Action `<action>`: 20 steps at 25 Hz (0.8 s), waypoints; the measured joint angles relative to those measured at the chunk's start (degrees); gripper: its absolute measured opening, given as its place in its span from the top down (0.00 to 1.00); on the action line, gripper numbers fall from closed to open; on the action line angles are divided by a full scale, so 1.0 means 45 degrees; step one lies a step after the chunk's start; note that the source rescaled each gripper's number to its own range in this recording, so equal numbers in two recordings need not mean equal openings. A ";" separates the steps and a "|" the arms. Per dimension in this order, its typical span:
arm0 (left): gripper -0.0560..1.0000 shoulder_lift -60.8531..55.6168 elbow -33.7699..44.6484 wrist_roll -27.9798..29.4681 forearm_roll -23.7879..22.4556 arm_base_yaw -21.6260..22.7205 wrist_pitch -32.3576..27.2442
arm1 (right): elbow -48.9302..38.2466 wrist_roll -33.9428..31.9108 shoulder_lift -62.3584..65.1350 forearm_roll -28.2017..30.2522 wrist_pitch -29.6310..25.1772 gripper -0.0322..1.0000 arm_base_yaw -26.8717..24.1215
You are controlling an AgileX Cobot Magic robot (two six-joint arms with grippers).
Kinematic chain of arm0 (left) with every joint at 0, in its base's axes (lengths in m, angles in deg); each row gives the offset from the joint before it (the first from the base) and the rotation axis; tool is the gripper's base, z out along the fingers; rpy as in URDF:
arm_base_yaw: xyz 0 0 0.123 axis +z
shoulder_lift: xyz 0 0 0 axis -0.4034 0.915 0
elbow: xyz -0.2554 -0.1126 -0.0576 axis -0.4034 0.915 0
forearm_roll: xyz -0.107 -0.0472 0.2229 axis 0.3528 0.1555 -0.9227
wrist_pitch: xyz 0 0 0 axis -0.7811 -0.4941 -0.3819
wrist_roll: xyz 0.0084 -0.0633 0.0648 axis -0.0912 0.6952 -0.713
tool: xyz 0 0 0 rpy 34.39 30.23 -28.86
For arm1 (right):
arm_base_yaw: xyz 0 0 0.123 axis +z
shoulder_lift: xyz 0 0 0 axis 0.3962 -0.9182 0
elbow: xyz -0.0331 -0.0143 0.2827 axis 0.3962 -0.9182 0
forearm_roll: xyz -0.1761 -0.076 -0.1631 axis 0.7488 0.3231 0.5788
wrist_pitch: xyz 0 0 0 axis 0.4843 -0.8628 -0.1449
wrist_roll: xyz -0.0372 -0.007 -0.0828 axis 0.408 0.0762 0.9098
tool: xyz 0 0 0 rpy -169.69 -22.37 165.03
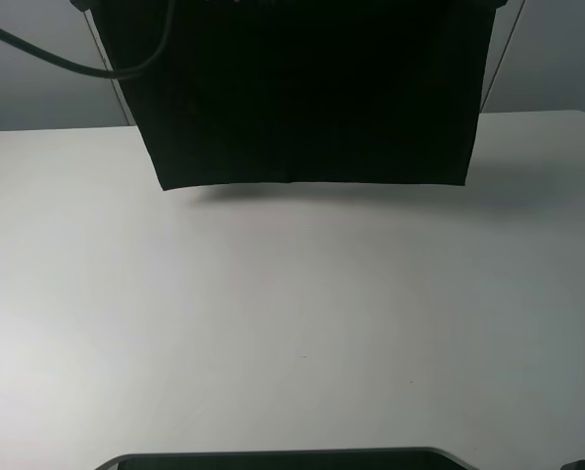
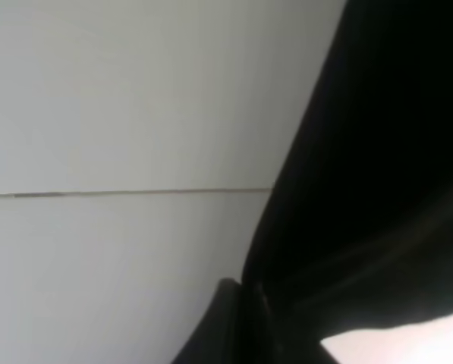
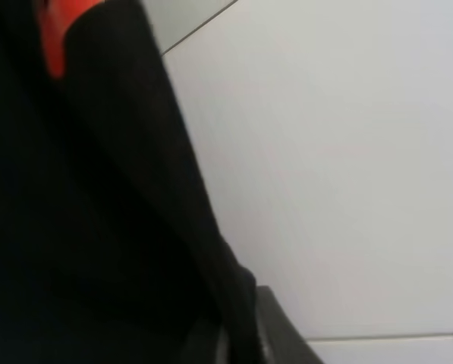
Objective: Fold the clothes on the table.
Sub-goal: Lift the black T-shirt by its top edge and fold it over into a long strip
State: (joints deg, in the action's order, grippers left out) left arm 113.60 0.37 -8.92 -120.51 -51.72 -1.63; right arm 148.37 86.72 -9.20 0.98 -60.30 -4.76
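The black T-shirt (image 1: 307,98) hangs spread out in the exterior view, held up by its top edge, which is cut off by the top of the picture. Its lower hem hangs free just above the far part of the white table (image 1: 292,313) and casts a shadow there. Neither gripper shows in the exterior view. In the left wrist view black cloth (image 2: 378,167) runs down into my left gripper (image 2: 249,322). In the right wrist view black cloth (image 3: 97,212) with a patch of red print (image 3: 59,30) runs into my right gripper (image 3: 237,330). Both seem shut on the cloth.
A dark cable (image 1: 67,64) loops in at the top left of the exterior view. A dark flat object (image 1: 292,458) lies along the table's front edge. A grey wall stands behind the table.
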 joint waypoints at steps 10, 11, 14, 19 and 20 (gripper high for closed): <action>0.95 0.0736 0.0000 0.2075 -0.1696 0.0696 0.1611 | 0.1553 0.0000 -0.2493 -0.0056 -0.0001 0.95 0.0000; 0.95 0.0883 0.0000 0.2135 -0.1696 0.0778 0.1535 | 0.1681 -0.0030 -0.2639 -0.0056 -0.0001 0.95 0.0000; 0.95 0.1164 0.0000 0.1718 -0.1193 0.0863 0.0923 | 0.1736 -0.0084 -0.2743 -0.0146 -0.0314 0.95 0.0000; 0.95 0.1175 0.0000 -0.0730 0.2243 0.0863 -0.1346 | 0.1803 -0.0079 -0.2743 -0.1621 -0.3002 0.95 -0.0019; 0.95 0.1175 0.0000 -0.1234 0.2829 0.0863 -0.2180 | 0.1778 -0.0024 -0.2743 -0.2043 -0.3797 0.95 -0.0019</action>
State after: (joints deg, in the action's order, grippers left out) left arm 118.89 0.37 -14.48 -107.78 -47.83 -11.44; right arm 156.37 86.62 -21.54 -8.21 -77.39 -4.85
